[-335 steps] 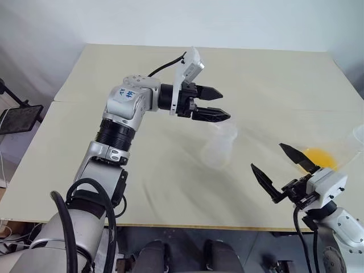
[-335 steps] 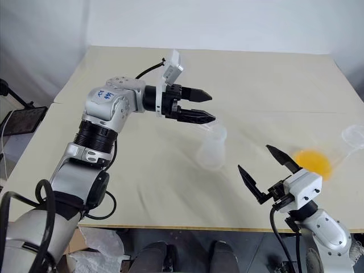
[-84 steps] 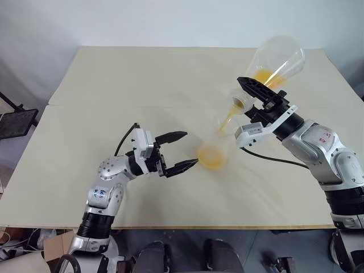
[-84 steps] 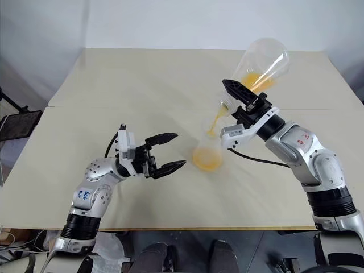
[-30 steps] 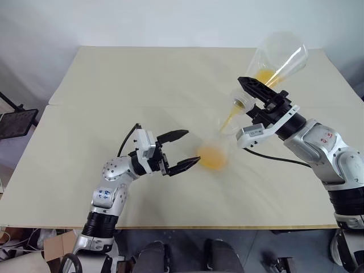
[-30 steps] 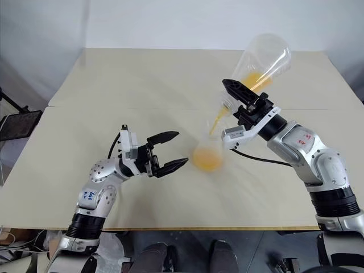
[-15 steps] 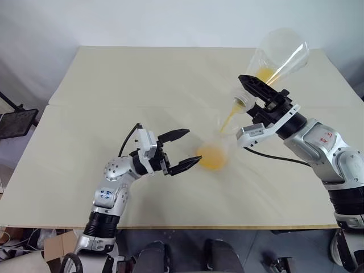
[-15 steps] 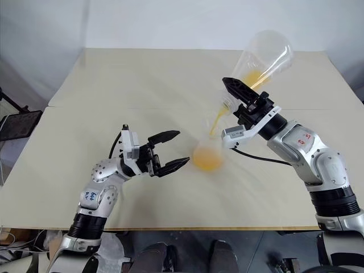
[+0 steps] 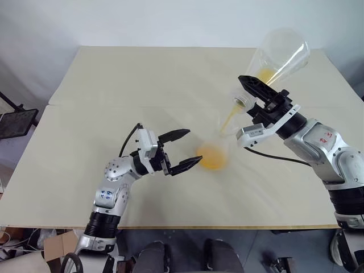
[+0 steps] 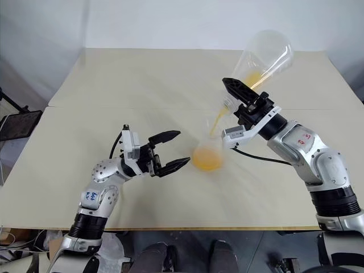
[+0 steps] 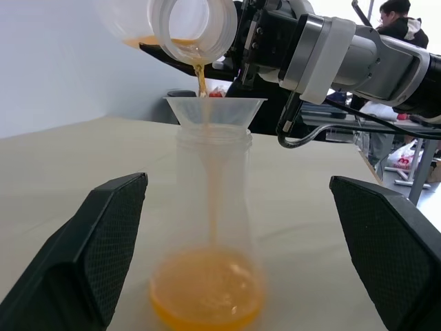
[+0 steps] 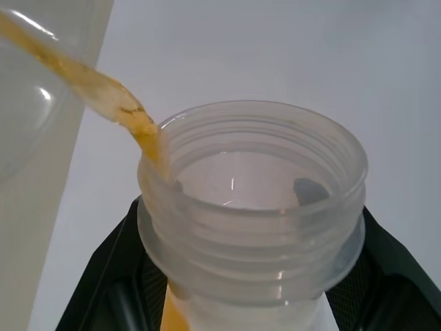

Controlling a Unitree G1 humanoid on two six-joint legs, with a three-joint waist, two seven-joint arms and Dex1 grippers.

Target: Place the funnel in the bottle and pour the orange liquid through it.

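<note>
The bottle (image 9: 215, 149) stands upright mid-table with the clear funnel (image 11: 216, 110) seated in its neck. Orange liquid (image 11: 207, 289) pools in its base. My right gripper (image 9: 248, 94) is shut on the neck of a second, wider clear flask (image 9: 282, 52), tipped mouth-down above the funnel. A thin orange stream (image 9: 229, 119) runs from the flask's mouth (image 12: 251, 200) into the funnel, and a little orange liquid remains inside the flask. My left gripper (image 9: 194, 147) is open just left of the bottle, level with its base and apart from it.
The beige table (image 9: 142, 79) has a seam across its middle and its front edge lies near me. A black stand (image 9: 20, 118) sits off the table's left side. A person (image 11: 397, 17) and furniture show behind the table in the left wrist view.
Both arms have held still over the last second while the stream keeps running. Eleven seconds ago the left gripper was above the bottle and the right gripper was open and empty.
</note>
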